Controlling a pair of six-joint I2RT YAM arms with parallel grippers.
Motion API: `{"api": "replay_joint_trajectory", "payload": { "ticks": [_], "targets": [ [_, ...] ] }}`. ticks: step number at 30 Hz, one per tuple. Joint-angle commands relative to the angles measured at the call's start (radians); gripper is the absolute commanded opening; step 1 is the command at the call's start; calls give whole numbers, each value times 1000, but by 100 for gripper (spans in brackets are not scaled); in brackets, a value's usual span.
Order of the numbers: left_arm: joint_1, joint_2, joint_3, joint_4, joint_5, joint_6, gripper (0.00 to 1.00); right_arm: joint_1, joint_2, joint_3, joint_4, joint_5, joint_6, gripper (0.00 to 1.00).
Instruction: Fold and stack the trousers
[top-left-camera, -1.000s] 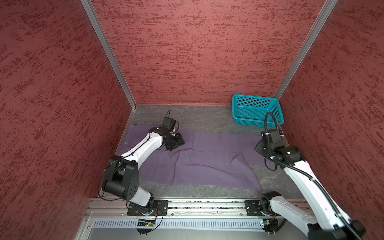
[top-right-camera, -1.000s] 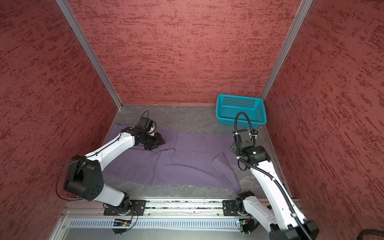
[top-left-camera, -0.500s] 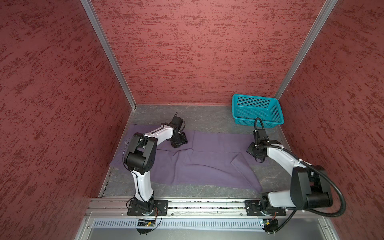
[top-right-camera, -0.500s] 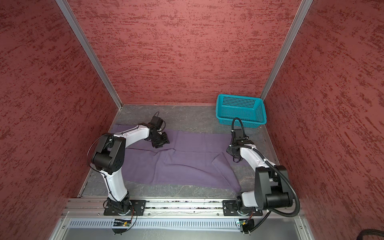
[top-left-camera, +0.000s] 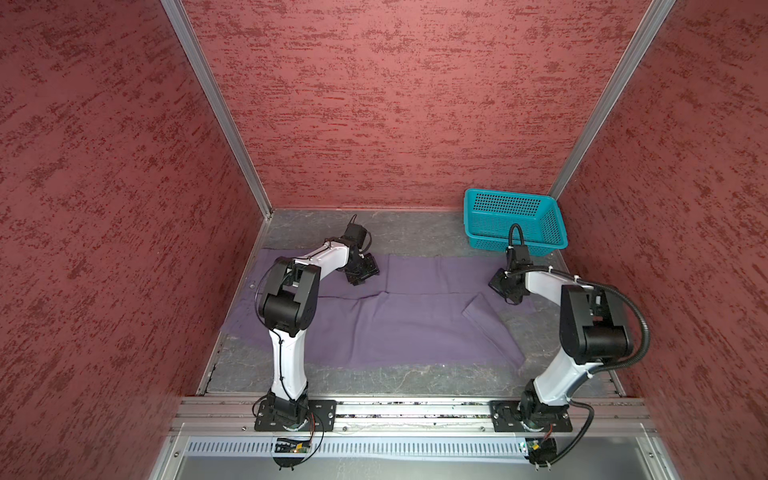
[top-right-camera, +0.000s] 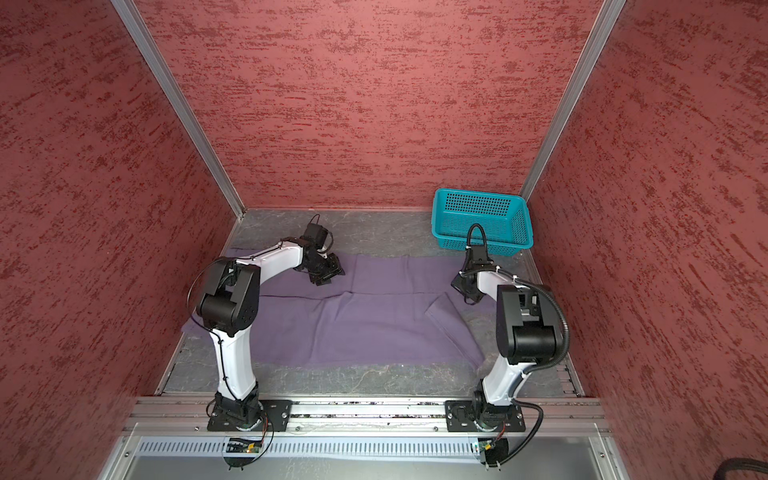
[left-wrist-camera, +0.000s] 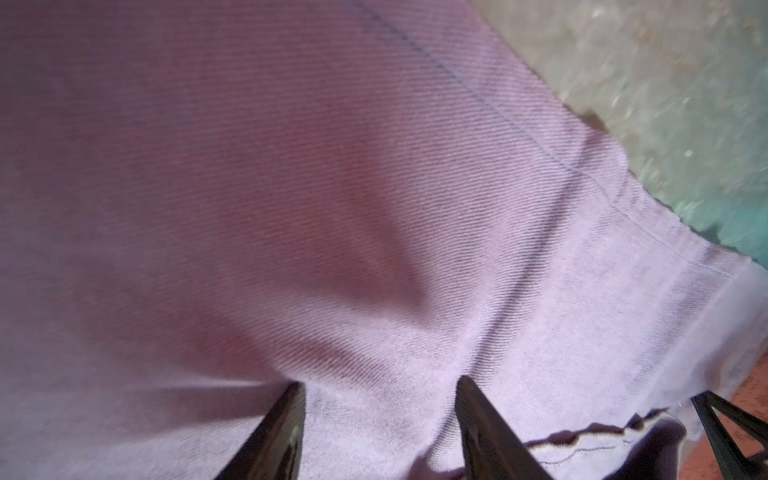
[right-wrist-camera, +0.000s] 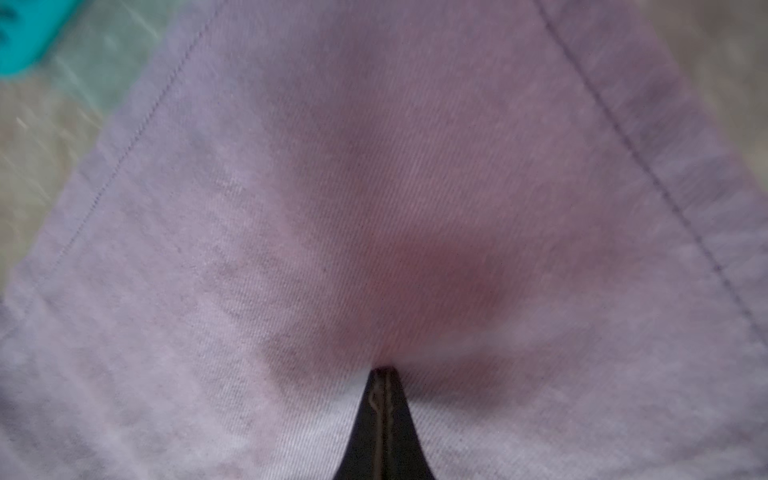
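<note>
Nearest, a metal rail (top-left-camera: 415, 409) carries the bases of both arms, and beyond it runs a bare strip of the grey table (top-left-camera: 415, 376). Next come the trousers (top-left-camera: 407, 328), spread flat across the table from the left wall almost to the right side, with one corner turned over near the right end. Farther back, the left claw (left-wrist-camera: 378, 384) rests on the far half of the cloth, near the middle of its length. Its fingers (left-wrist-camera: 282, 428) stand apart at a middling width, with the tips pressing down on the cloth. The right claw (right-wrist-camera: 384, 370) touches the far right end of the trousers with its jaws fully together; whether any cloth is pinched between them cannot be told. Behind it, a teal basket (top-left-camera: 505, 205) sits in the far right corner, just beyond the trousers' far edge, in front of the red walls (top-left-camera: 395, 104).
</note>
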Motion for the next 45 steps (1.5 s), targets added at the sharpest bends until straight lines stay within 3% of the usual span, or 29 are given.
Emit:
{"api": "replay_joint_trajectory", "payload": {
  "ticks": [1,8,14,18,23,29,37,41,45],
  "targets": [
    [13,120,40,-18,-6,13,58,-21,122,51,0,-43,-23,0],
    [40,211,220,-63,32,33,58,-35,203,240,-52,-35,-78,0],
    [40,118,182,-50,49,31,60,13,80,232,-120,32,-139,2],
    [39,-19,99,-33,28,23,65,92,-44,192,-200,138,-180,10],
    [48,-228,-11,-58,-52,42,69,212,-183,114,-318,287,-192,31],
    [128,-469,-267,-42,-78,24,73,321,-239,-17,-381,311,-158,53],
    [266,-719,-591,-47,-93,40,74,361,-227,-123,-369,281,-160,55],
    [335,-767,-690,-50,-77,39,76,360,-197,-143,-348,287,-153,56],
    [410,-795,-750,-37,-84,47,78,357,-146,-135,-351,370,-138,54]
  ]
}}
